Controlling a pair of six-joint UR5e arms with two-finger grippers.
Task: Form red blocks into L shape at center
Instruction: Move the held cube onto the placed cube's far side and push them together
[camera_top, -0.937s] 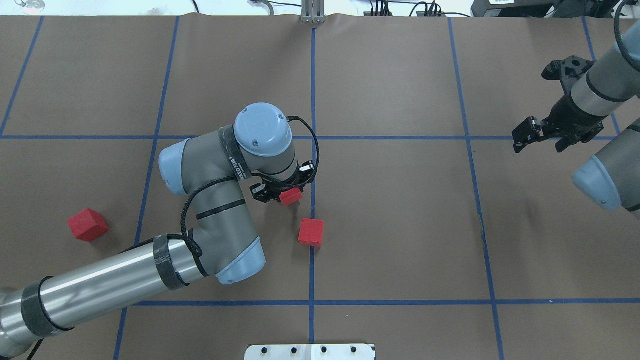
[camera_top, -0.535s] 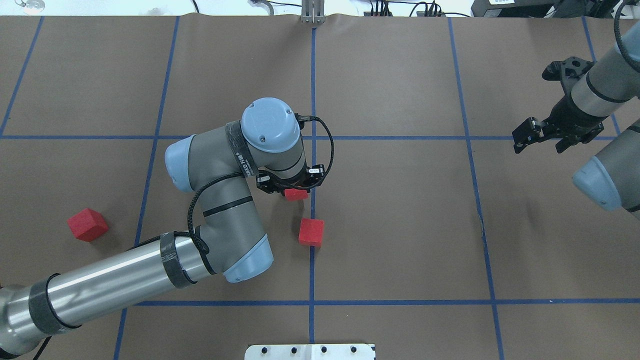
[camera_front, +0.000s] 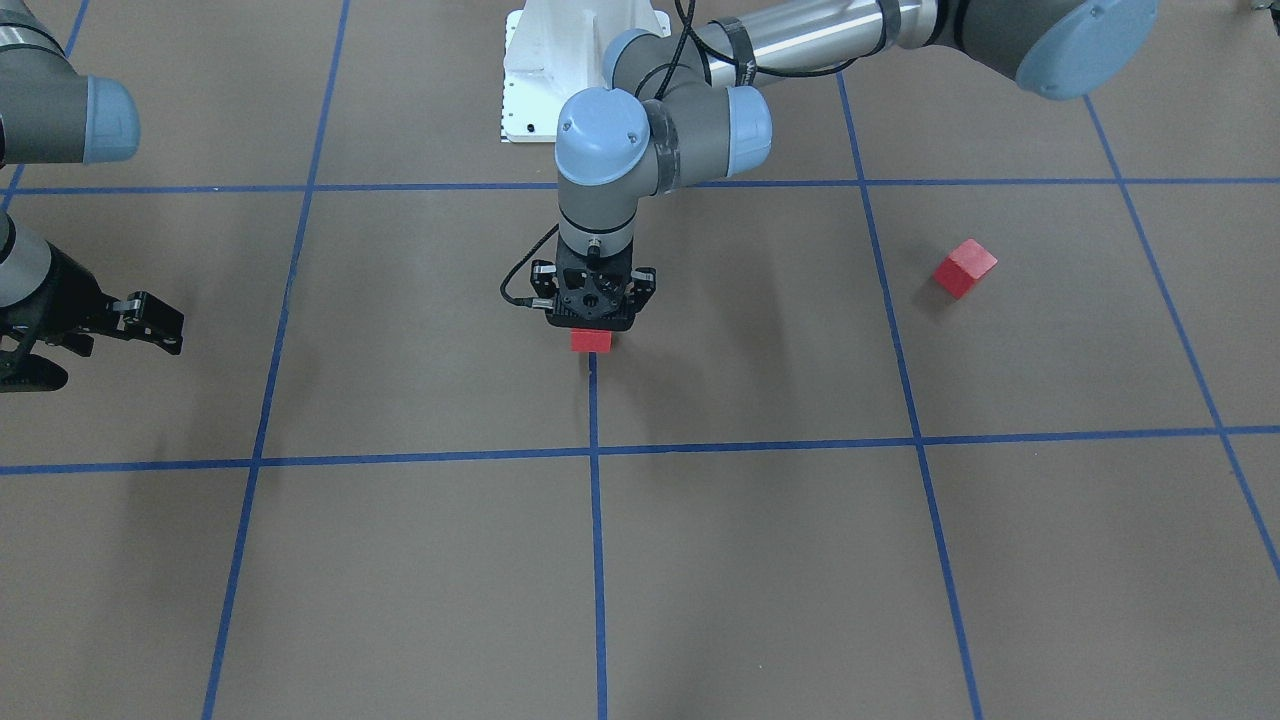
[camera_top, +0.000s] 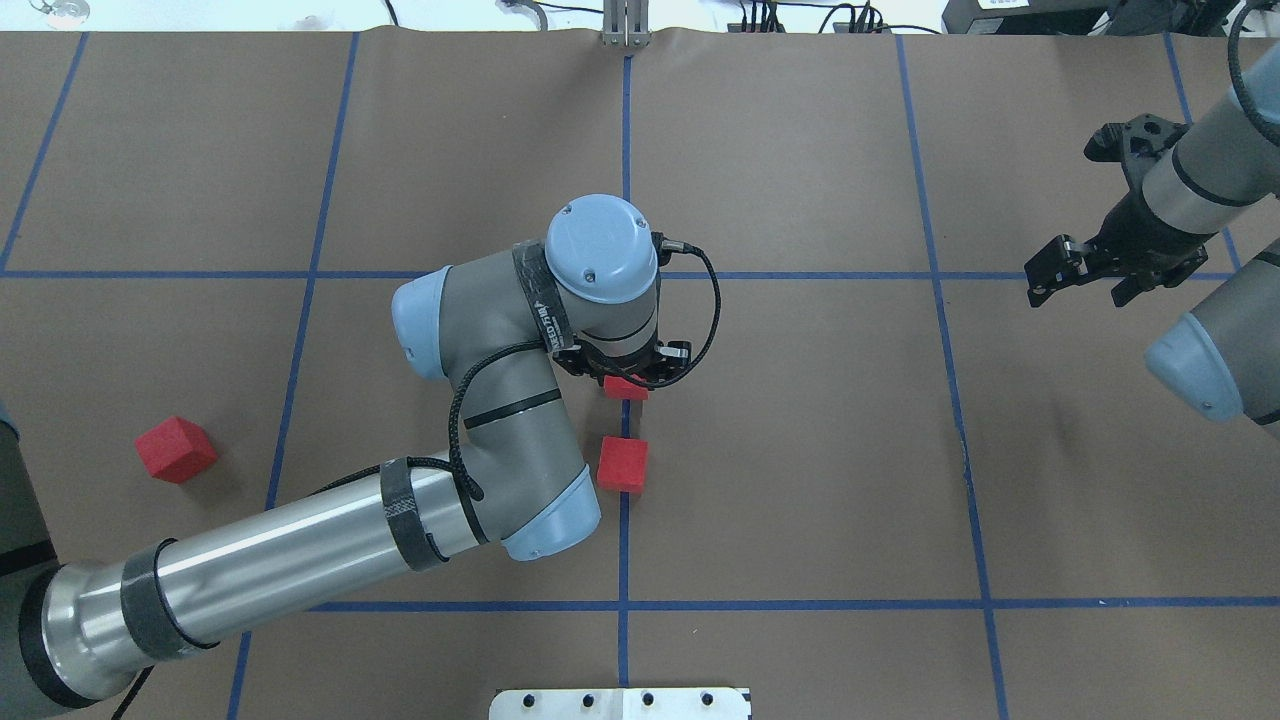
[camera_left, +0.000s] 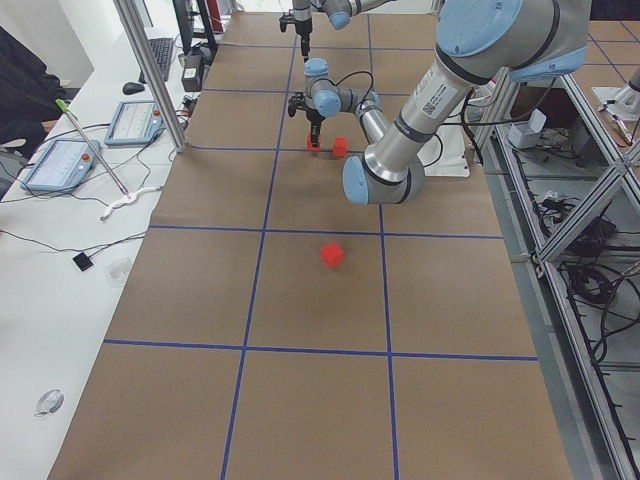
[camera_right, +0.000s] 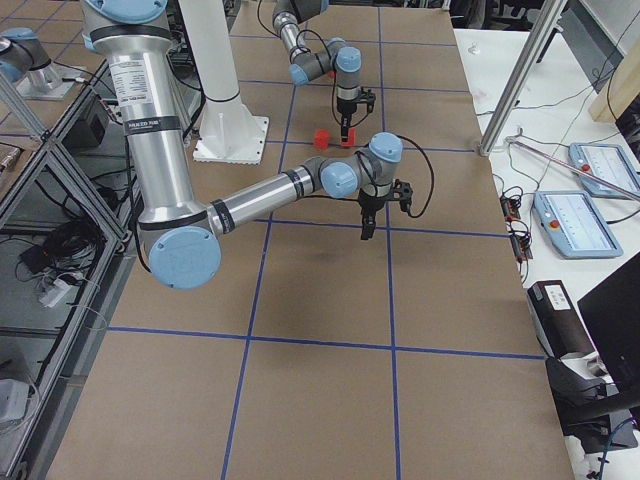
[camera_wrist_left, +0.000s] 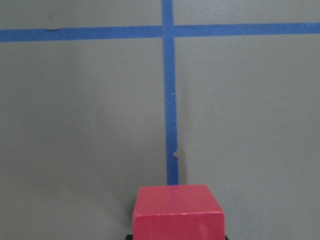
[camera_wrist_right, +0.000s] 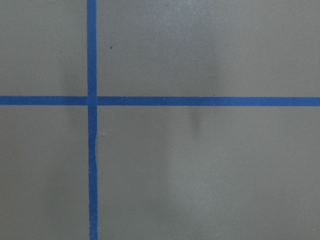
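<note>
Gripped tight in left pincer: red block, just past the lying block, over the same blue line.

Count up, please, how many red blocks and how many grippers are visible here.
red blocks: 3 (held block, centre block, stray block)
grippers: 2 (left gripper, right gripper)
total: 5
</note>
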